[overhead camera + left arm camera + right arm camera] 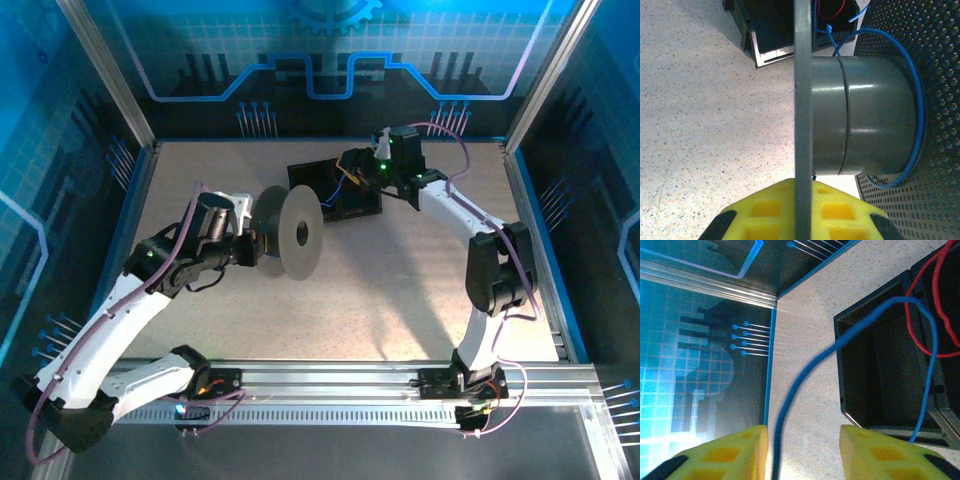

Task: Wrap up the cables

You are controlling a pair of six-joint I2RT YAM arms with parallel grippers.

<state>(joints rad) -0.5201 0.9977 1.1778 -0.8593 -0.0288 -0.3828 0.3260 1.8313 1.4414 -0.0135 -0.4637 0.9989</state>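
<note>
On the left, your left gripper (802, 207) is clenched on the thin flange of the spool (865, 115) and carries it. The blue cable (921, 105) makes about one loose turn around the core, so I judge that the wrapping has only begun. Further right, the rest of the blue cable leads into the black box (875, 375), where the red cable (908, 315) lies, not wrapped at all. Your right gripper (802, 450) is near the box with its fingers apart; the blue cable passes between them but is not pinched
</note>
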